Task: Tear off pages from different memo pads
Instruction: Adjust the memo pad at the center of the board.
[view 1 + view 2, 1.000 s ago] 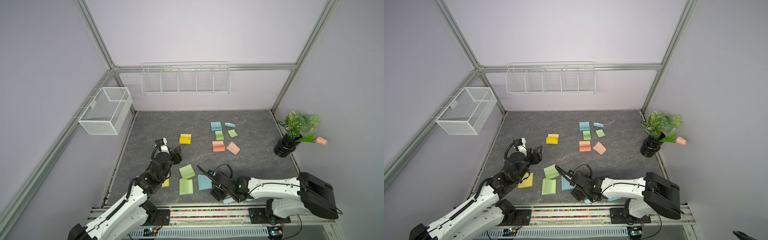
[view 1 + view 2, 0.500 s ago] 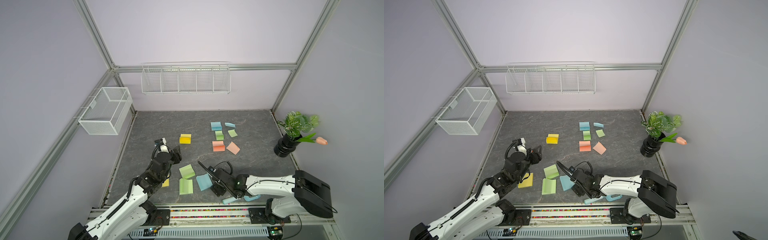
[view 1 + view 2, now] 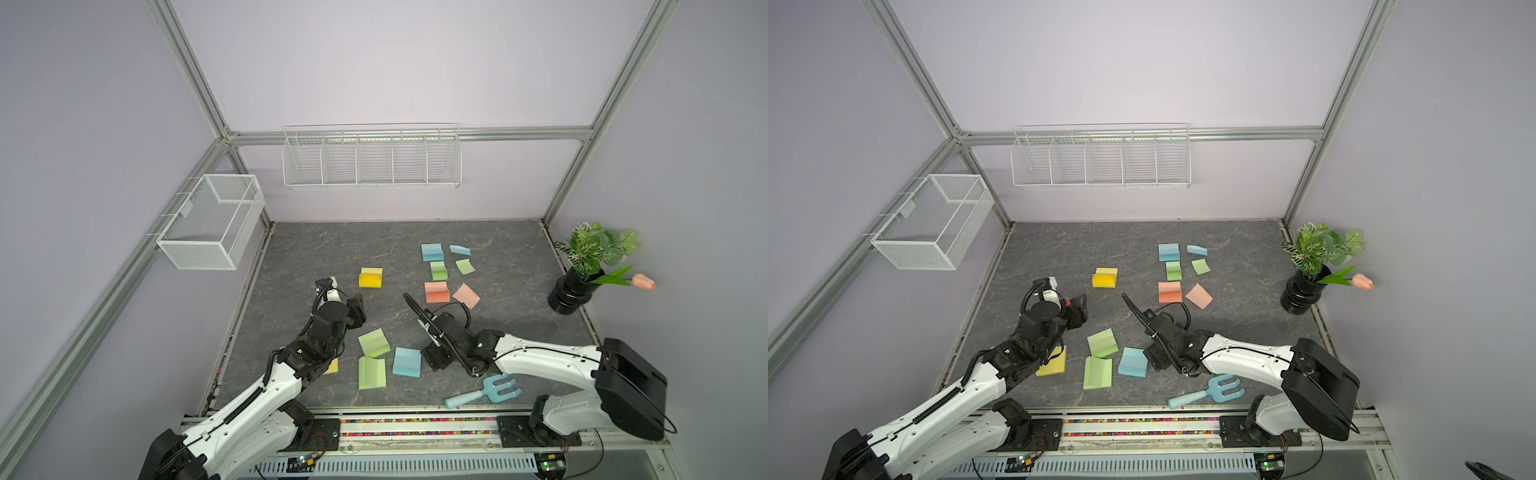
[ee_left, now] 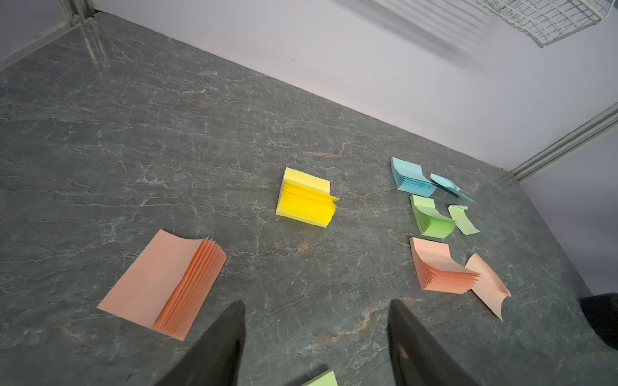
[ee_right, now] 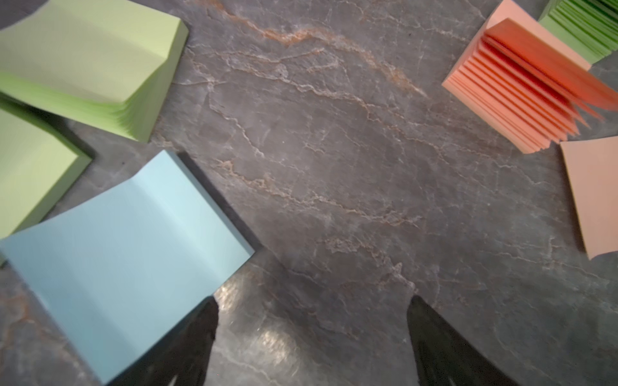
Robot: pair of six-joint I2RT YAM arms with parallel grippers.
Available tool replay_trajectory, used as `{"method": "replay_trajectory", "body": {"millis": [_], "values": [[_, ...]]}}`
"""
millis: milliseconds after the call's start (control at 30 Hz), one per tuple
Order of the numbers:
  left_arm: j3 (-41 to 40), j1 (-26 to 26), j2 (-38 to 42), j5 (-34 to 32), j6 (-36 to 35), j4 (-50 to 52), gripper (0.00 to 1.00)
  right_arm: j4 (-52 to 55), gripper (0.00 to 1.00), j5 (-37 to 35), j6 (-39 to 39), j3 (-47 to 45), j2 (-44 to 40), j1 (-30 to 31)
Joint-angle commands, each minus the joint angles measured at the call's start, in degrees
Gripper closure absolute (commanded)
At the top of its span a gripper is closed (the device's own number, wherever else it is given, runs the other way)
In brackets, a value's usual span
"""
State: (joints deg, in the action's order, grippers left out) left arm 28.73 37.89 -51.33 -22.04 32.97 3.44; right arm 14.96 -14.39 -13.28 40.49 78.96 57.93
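On the dark grey tabletop [image 3: 316, 249], a yellow memo pad [image 3: 370, 277], blue memo pad [image 3: 432, 252], green memo pad [image 3: 439, 270] and salmon memo pad [image 3: 436, 292] are laid toward the back, with a blue page [image 3: 459, 249], green page [image 3: 465, 266] and salmon page [image 3: 466, 295] just beside the last three. Nearer the front are set one green pad [image 3: 373, 343], another green pad [image 3: 372, 372], a blue pad [image 3: 406, 362], a yellow pad [image 3: 1052, 361] and a toy garden fork [image 3: 484, 390]; a vase [image 3: 569, 293] is placed at the right edge.

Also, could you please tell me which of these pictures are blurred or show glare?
Right wrist view: soft throughout, the blue pad and green pad smeared, a bright glare patch on the table. Left wrist view: sharp, the yellow pad showing distinct pages, the rack throwing streaked shadows on the wall. Both top views: crisp, evenly lit, frame posts splayed by the wide lens.
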Motion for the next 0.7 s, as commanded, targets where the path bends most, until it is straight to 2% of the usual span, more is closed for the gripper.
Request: {"method": "replay_trajectory", "body": {"millis": [0, 133, 233, 400, 667], "values": [[1.94, -0.01, -0.59, 0.60, 1.52, 0.42, 0.32, 2.10, 0.11, 5.72, -4.75, -0.70, -2.74, 2.08], [1.95, -0.01, -0.62, 0.71, 1.70, 0.34, 0.32, 0.09, 0.11, 4.92, -8.00, 1.94, -0.58, 6.37], [1.95, -0.01, -0.38, 0.30, 1.62, 0.59, 0.32, -0.17, 0.11, 5.18, -5.79, 5.69, 4.88, 8.30], [1.68, -0.05, 0.18, -0.09, 1.76, 0.80, 0.32, 2.28, 0.11, 1.02, -1.27, 11.54, 13.66, 10.05], [1.68, -0.01, 0.84, 0.07, 2.23, 1.13, 0.32, 1.27, 0.11, -1.53, 0.48, 7.64, 13.94, 8.56]]}}
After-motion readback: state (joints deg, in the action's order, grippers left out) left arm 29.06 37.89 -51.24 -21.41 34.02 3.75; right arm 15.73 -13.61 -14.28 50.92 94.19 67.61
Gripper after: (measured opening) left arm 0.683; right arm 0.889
